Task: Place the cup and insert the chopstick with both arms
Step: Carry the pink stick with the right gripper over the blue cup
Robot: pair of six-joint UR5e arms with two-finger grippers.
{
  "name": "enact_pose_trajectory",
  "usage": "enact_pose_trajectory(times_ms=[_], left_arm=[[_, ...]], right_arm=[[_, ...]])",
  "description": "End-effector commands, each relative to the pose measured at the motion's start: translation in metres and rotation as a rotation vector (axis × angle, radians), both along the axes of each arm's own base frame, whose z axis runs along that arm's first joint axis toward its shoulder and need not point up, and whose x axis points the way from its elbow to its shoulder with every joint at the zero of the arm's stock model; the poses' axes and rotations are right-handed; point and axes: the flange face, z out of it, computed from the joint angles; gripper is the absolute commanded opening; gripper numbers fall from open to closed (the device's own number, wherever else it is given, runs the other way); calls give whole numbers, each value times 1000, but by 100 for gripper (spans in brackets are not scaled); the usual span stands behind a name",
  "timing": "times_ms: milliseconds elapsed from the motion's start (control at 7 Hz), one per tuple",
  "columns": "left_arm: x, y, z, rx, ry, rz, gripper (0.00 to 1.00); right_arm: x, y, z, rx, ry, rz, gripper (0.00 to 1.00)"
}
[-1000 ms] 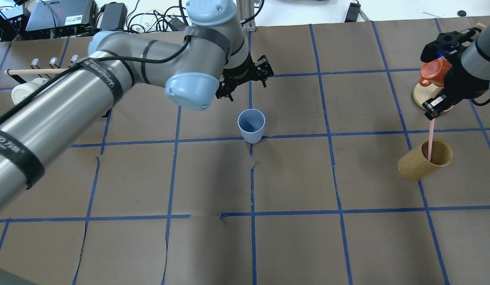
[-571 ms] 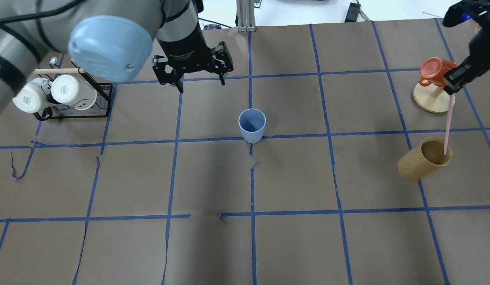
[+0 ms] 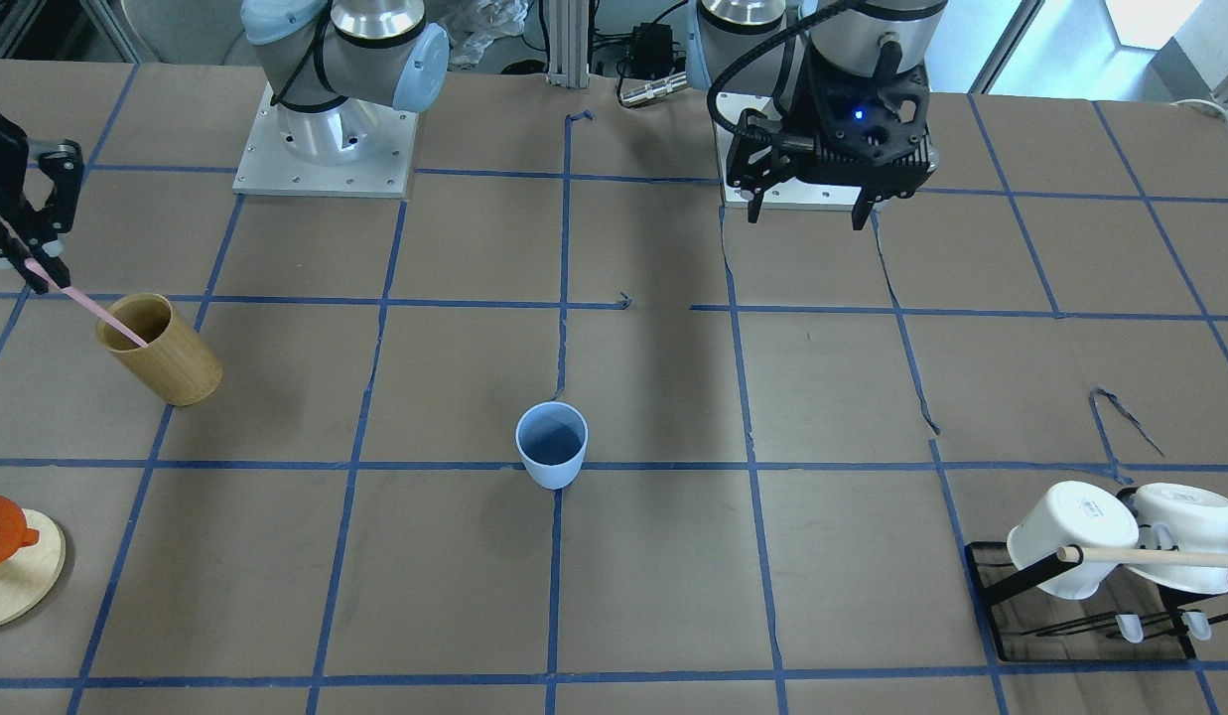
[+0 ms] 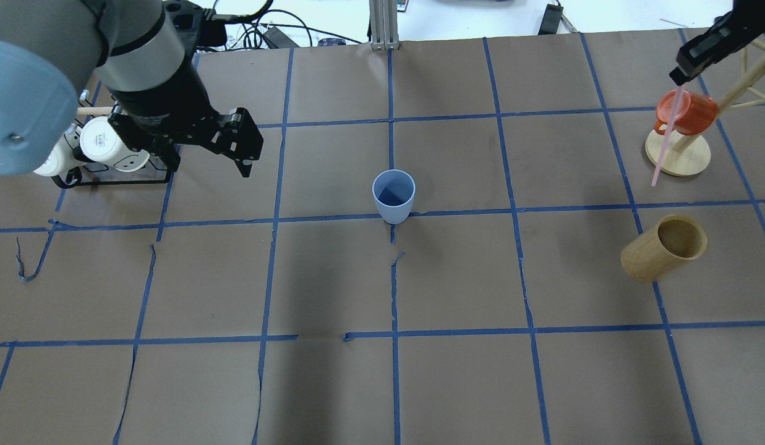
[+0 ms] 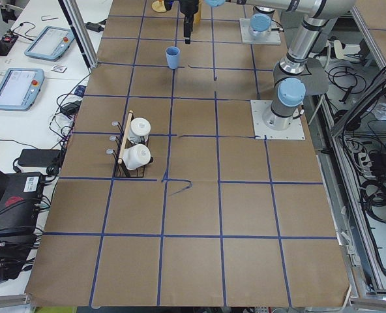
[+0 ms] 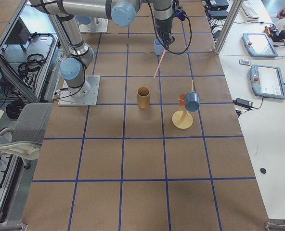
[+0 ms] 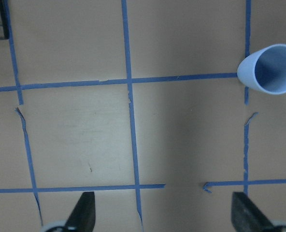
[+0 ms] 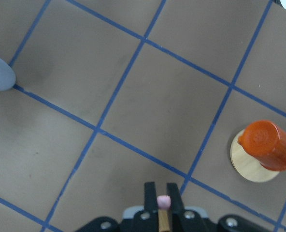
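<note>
The light blue cup [image 4: 393, 196] stands upright and empty at mid-table; it also shows in the front view [image 3: 551, 444] and the left wrist view [image 7: 270, 69]. My left gripper [image 4: 210, 165] is open and empty, well to the cup's left, near the mug rack; the front view [image 3: 805, 216] shows its fingers spread. My right gripper [image 4: 682, 77] is shut on the top of the pink chopstick [image 4: 666, 139], which hangs slanted in the air, its lower tip clear of the bamboo cylinder [image 4: 663, 247]. The right wrist view shows the fingers [image 8: 150, 193] clamping the stick's end [image 8: 163, 201].
A tan bamboo cylinder [image 3: 162, 348] stands at the table's right side. Behind it an orange cup [image 4: 685, 111] hangs on a wooden stand [image 4: 679, 157]. A black rack [image 4: 119, 179] with two white mugs [image 4: 104, 142] and a wooden rod sits far left.
My left gripper has swung left, away from the cup toward the mug rack. My right gripper has risen and drawn the chopstick out of the bamboo cylinder.
</note>
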Motion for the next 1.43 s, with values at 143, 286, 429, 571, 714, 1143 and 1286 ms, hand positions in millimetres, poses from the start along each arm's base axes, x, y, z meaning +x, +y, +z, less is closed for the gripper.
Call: enact_pose_trajectory(times_ms=[143, 286, 429, 571, 714, 1143, 1286], left_arm=[[10, 15, 13, -36, 11, 9, 99], [9, 14, 13, -35, 28, 17, 99], [7, 6, 12, -49, 73, 30, 100], [7, 1, 14, -78, 78, 32, 100], [7, 0, 12, -76, 75, 32, 100], [7, -1, 12, -76, 77, 33, 100], [7, 0, 12, -76, 77, 33, 100]], right_arm=[[139, -12, 12, -165, -85, 97, 0], [191, -10, 5, -192, -129, 79, 0], [225, -5, -4, -204, -161, 80, 0], [253, 0, -25, -220, -185, 98, 0], [273, 11, -54, -219, -192, 129, 0], [279, 19, -87, -228, -217, 130, 0], [281, 15, -94, -230, -220, 131, 0]])
